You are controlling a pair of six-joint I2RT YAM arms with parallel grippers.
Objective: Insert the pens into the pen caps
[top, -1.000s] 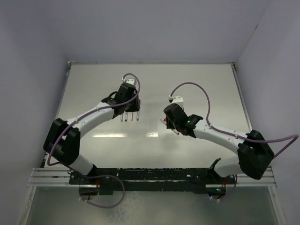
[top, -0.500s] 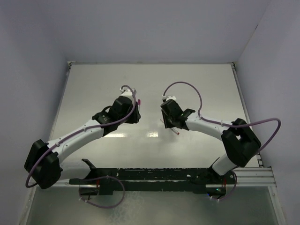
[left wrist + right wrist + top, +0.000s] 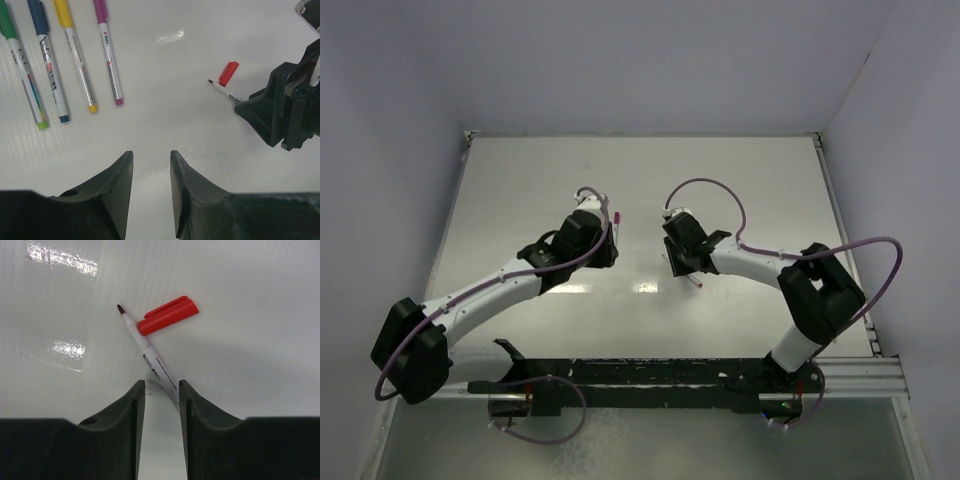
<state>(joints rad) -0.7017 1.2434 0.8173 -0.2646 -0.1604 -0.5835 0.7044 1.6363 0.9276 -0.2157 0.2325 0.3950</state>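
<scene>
In the left wrist view, the green (image 3: 24, 75), blue (image 3: 50, 75), yellow (image 3: 77, 65) and purple (image 3: 109, 60) pens lie capped, side by side, at the far left. My left gripper (image 3: 151, 159) hovers open and empty, short of them. The uncapped red pen (image 3: 150, 352) lies on the table with the red pen cap (image 3: 168, 315) loose beside its tip. My right gripper (image 3: 161, 387) stands over the pen's rear part. Its jaws are open a narrow gap, with the barrel running between them close against the right finger (image 3: 192, 405). The pen's rear end is hidden under the fingers.
The white table (image 3: 750, 190) is closed in by pale walls at the back and both sides. A metal rail (image 3: 670, 372) with the arm bases runs along the near edge. My two grippers are close together mid-table, and the right one (image 3: 287, 110) shows in the left wrist view.
The left arm drew back toward the near edge, and its gripper now covers the pen row. The right gripper came down over the red pen and its jaws narrowed.
</scene>
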